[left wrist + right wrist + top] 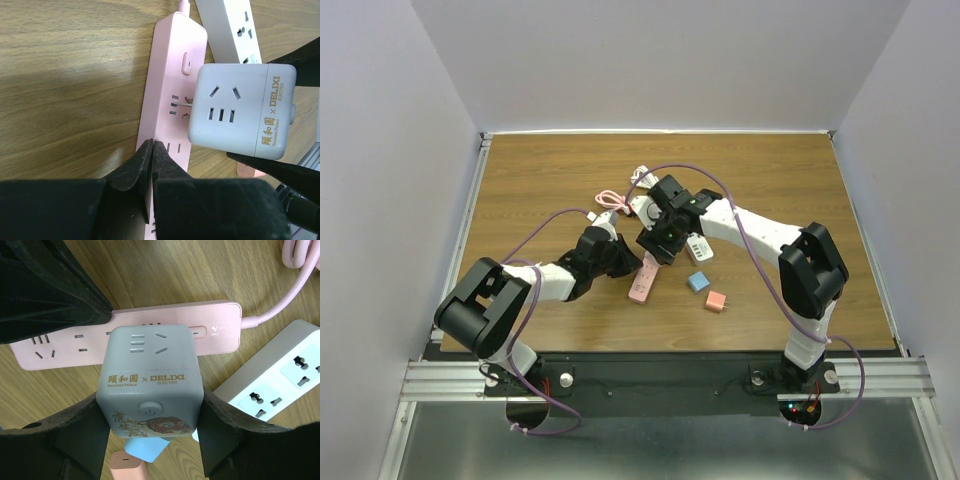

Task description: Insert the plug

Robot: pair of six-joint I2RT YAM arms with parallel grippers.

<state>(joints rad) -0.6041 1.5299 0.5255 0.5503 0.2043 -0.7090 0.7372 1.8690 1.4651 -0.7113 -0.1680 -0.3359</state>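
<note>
My right gripper (152, 412) is shut on a grey cube plug adapter (149, 382) with DELIXI lettering. It holds the cube at the pink power strip (125, 335). In the left wrist view the cube (240, 112) has its metal prongs (181, 104) at the sockets of the pink strip (170, 90), part way in. My left gripper (151, 147) is shut and empty, its fingertips pressing on the pink strip's long side. In the top view the pink strip (642, 285) lies at the table's centre between the left gripper (620, 255) and the right gripper (660, 240).
A white power strip (280, 375) lies beside the pink one, also in the left wrist view (230, 25). A blue charger block (697, 281) and a salmon charger block (716, 301) lie on the wooden table (800, 180). The pink cable (610, 200) coils behind.
</note>
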